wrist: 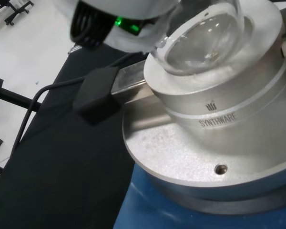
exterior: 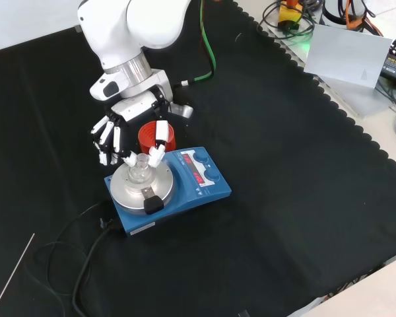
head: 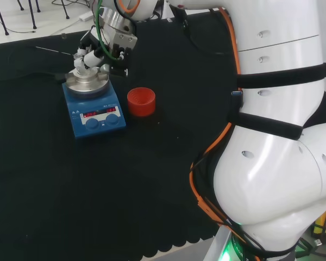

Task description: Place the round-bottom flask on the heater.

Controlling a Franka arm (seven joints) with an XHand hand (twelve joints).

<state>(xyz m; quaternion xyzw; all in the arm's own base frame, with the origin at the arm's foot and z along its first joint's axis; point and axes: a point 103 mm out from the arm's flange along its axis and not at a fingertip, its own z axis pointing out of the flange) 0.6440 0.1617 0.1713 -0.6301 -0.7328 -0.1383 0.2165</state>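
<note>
A clear round-bottom flask (exterior: 140,170) sits with its bulb in the well of the silver block (exterior: 127,193) on the blue heater (exterior: 208,185). The hand (exterior: 160,135) hangs over it: the thumb and one finger close on the flask's neck from both sides, while the other fingers (exterior: 107,140) spread out to the left. From the head view the hand (head: 89,54) stands above the heater (head: 95,117), with the flask (head: 80,68) just under it. Close up, the wrist view shows the bulb (wrist: 205,43) resting in the block (wrist: 219,109) under a white part of the hand (wrist: 133,24).
A red ribbed ring stand (head: 140,101) stands right of the heater in the head view, and behind it (exterior: 147,135) in the front view. A black-gripped handle (exterior: 153,203) is on the block, the heater's cable (exterior: 86,257) trailing over the cloth. A thin rod (exterior: 13,274) lies nearby.
</note>
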